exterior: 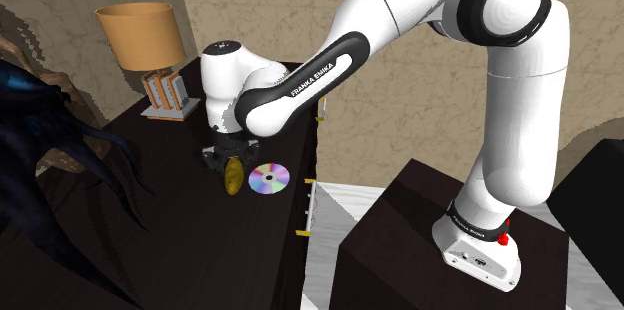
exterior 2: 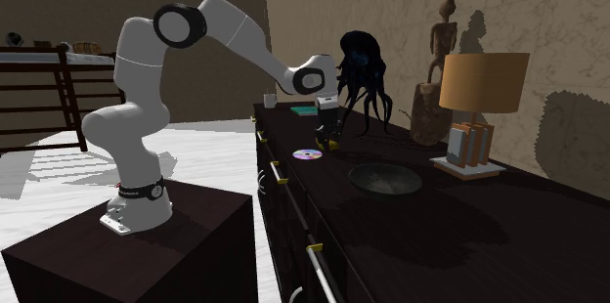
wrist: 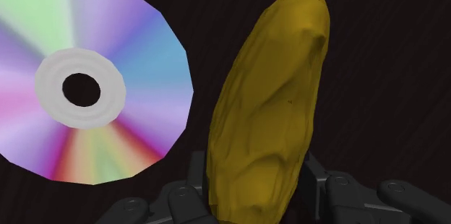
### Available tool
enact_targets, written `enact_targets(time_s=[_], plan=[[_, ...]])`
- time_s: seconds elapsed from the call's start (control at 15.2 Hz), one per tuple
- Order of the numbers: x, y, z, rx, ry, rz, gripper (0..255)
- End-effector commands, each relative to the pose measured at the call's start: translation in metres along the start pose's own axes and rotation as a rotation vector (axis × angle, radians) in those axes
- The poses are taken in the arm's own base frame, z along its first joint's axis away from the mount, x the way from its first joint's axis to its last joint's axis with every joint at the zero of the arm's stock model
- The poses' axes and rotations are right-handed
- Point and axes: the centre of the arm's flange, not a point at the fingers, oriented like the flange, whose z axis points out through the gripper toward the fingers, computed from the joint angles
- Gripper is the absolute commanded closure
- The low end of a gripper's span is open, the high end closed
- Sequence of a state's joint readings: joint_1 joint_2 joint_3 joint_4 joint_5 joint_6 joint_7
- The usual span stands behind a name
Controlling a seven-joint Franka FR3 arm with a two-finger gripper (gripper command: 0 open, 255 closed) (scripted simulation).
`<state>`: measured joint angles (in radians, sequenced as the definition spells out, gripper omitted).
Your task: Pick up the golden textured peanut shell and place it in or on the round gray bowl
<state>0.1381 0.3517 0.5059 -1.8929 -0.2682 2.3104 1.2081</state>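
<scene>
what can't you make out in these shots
shell's gripped end, wrist view: runs off the frame edge
disc, wrist view: one side cut off by the frame
shell, second exterior view: too small and dim under the gripper
table, shoulder view's left: covered by a dark tentacled figure

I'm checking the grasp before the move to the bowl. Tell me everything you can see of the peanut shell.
The peanut shell is a long golden-yellow pod with a lumpy, creased surface and a rounded far end. The gripper is shut on its near end, with black fingers on either side, so it sticks out lengthwise beyond them. In the shoulder view it points down at the dark tabletop, beside the rainbow disc but apart from it. Whether its tip touches the tabletop I cannot tell.
</scene>
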Motion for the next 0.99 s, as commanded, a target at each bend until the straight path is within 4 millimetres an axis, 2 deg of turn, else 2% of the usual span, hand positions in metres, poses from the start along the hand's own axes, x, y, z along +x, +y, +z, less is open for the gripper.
enact_targets(time_s=[0.0, 0.13, 0.92], plan=[[0.000, 0.000, 0.000, 0.000, 0.000, 0.000, 255], [0.000, 0.000, 0.000, 0.000, 0.000, 0.000, 255], [0.005, -0.006, -0.063, 0.000, 0.000, 0.000, 255]])
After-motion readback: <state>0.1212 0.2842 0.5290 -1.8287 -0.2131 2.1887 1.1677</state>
